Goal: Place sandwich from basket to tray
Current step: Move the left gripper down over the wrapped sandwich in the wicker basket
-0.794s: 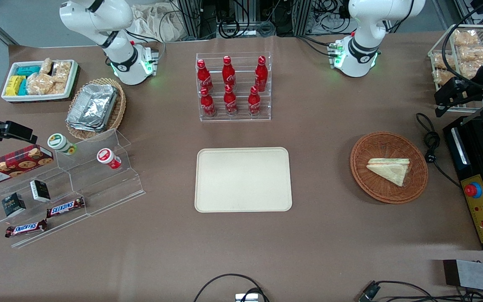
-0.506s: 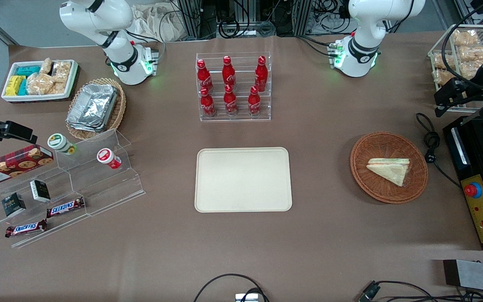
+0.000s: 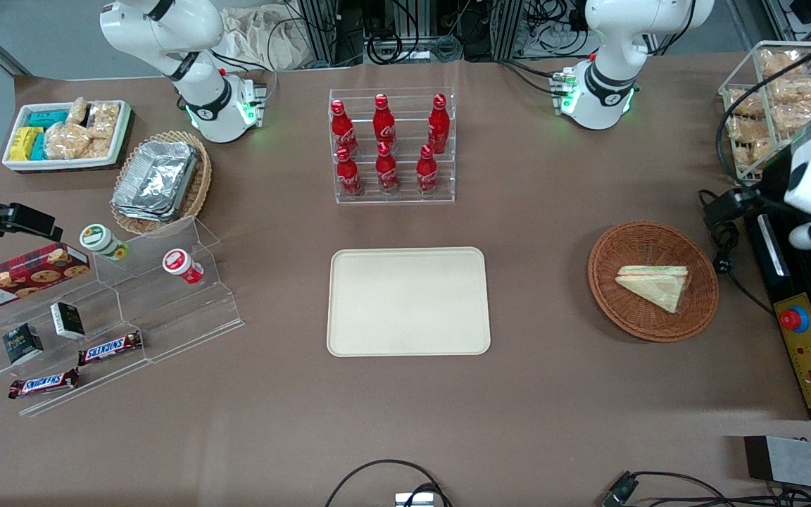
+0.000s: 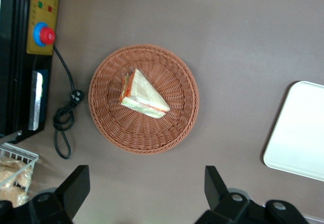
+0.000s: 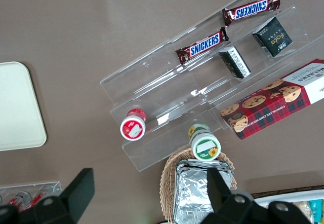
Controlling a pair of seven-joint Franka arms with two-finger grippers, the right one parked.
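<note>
Front view high overhead, wrist views downward, both showing tray point(image 3: 408, 301)

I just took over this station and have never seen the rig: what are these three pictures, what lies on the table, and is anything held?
Two white robot arms stand at a brown table. The front picture looks at them from above. One wrist picture looks down from the working arm: its gripper hangs open and empty, high over the round brown wicker basket, where the triangular white-bread sandwich lies. The flat beige tray sits mid-table, bare. The other wrist picture, from the parked arm, shows shelves of snacks. Nothing is held.
</note>
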